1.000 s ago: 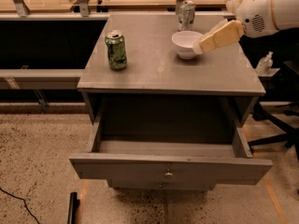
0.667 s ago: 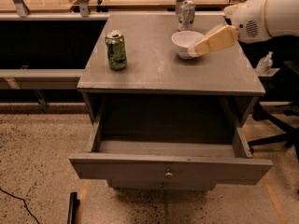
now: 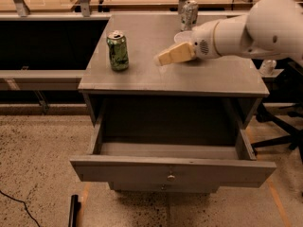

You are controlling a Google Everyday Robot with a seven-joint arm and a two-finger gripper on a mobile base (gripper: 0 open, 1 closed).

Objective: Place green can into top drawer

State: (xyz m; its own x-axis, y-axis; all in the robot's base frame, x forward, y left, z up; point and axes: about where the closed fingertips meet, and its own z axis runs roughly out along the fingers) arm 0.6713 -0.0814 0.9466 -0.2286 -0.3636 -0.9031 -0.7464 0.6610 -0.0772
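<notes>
- My gripper [image 3: 162,58] has swung left across the cabinet top [image 3: 213,77]. A moment ago it hung over the white bowl [image 3: 182,35] near the back right; now it sits out over the middle of the top, pointing toward the green can [image 3: 117,51].
- My arm now covers most of the white bowl, so only a sliver of its rim shows behind my wrist.
- The gap to the green can is much smaller than it was, but I am not touching it. Bare grey surface lies between us, and I am off to the can's right.
- The green can has not moved. It stands upright near the left edge of the cabinet top, silver lid up.
- I cannot tell from here whether my gripper is open or closed. It is carrying nothing that I can see.
- The top drawer [image 3: 173,169] is pulled out as before, its front panel and small knob [image 3: 171,177] toward the camera. I see nothing inside it.
- The paler can [image 3: 189,14] stands at the back edge, now well behind me and out of my path.
- I judge this to be the reach, with the grasp not yet begun. The placing spot is ready, so what is left is to close the last stretch, take the can, lift it, and bring it forward and down into the drawer.
- The risk I see is coming in from the side and knocking the can toward the left edge.
</notes>
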